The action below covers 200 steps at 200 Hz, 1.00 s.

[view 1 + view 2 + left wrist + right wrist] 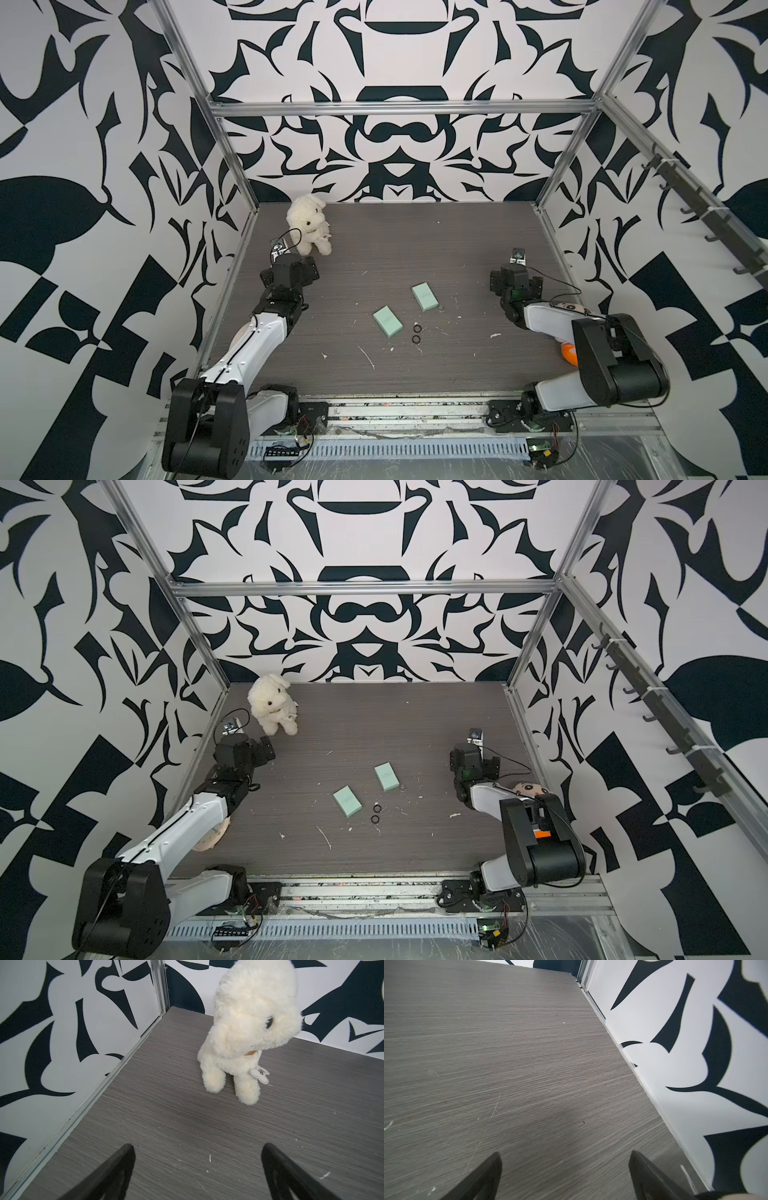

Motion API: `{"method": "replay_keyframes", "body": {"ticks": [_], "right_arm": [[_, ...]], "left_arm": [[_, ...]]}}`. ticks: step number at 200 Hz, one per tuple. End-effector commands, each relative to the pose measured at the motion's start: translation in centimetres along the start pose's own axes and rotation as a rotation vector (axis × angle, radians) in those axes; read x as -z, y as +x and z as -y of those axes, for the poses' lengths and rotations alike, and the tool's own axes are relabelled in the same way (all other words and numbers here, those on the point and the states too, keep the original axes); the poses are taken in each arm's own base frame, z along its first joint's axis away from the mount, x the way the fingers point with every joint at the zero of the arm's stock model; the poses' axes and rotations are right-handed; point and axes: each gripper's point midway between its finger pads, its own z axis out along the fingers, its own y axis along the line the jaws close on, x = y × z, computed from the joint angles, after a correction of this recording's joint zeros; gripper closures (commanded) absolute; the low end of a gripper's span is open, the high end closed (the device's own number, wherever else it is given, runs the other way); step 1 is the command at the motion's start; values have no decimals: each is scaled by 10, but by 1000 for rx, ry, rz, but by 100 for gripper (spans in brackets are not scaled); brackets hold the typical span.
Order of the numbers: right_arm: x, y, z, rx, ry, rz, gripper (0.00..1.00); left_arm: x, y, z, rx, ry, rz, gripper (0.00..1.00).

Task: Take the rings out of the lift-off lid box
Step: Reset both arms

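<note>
Two flat mint box parts lie mid-table in both top views, one (387,325) nearer the front, one (424,296) farther back; I cannot tell lid from base. Two black rings (417,328) (415,340) lie on the table just right of the nearer part. A paler grey ring (440,308) lies beside the farther part's right corner. My left gripper (197,1147) is open and empty, raised over bare table near the left wall, facing a plush dog. My right gripper (564,1154) is open and empty near the right wall. Both are far from the boxes.
A white plush dog (309,226) sits at the back left, close ahead of the left gripper. A doll face (530,789) and an orange object (568,353) lie by the right arm. Small white scraps (368,357) litter the grey table (415,249). Patterned walls enclose three sides.
</note>
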Motion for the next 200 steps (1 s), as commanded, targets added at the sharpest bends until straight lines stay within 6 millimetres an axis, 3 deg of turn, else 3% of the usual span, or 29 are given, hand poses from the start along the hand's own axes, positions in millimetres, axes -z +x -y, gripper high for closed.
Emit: {"method": "replay_keyframes", "body": {"ticks": [1, 69, 96, 144, 149, 200], "right_arm": [[-4, -24, -6, -65, -60, 74, 1], [-2, -19, -24, -61, -172, 134, 0], [11, -12, -58, 1, -386, 237, 0], [8, -10, -50, -14, -335, 209, 0], [8, -9, -50, -13, -336, 210, 0], [8, -9, -49, -15, -332, 205, 0]], "left_arm": [[-8, 9, -6, -21, -3, -1, 1], [-21, 19, -14, -16, 6, 14, 1], [-25, 20, -16, -4, 24, 21, 1], [-28, 11, -13, -11, 77, 75, 1], [-34, 22, -11, -29, 82, 45, 1], [-42, 32, -11, -63, 104, 74, 1]]}}
